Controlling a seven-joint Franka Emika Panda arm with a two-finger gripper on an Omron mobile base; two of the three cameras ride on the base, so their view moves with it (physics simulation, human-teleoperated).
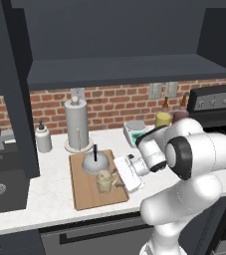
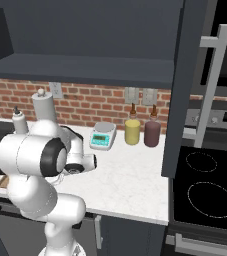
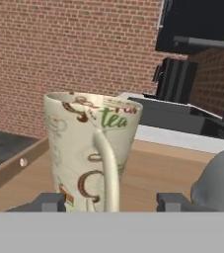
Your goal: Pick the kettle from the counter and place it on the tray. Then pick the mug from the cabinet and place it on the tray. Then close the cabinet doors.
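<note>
Standing upright on the tray (image 1: 87, 191), the mug (image 1: 104, 181) sat toward the board's right half, just in front of the kettle (image 1: 95, 162), which rested near the tray's back edge. The tray lay flat on the tabletop (image 1: 50, 199), with bare stone in front of it and to its left up to the dark sink (image 1: 2, 187). Behind the tray stood a paper-towel roll (image 1: 76, 124) and a small white bottle (image 1: 43, 138), and a scale (image 1: 134, 132) sat to the back right. One cabinet door (image 2: 185, 85) hung open over the tabletop's right end beside the stove (image 2: 207, 192), its bar handle (image 2: 211, 82) jutting into the free space there.

The pincer (image 3: 111, 201) reached in from the mug's right, level with it. In the hand view its two fingertips (image 3: 48, 201) stood apart on either side of the mug's handle, with a gap visible on each side, so it was spread and gripping nothing.
</note>
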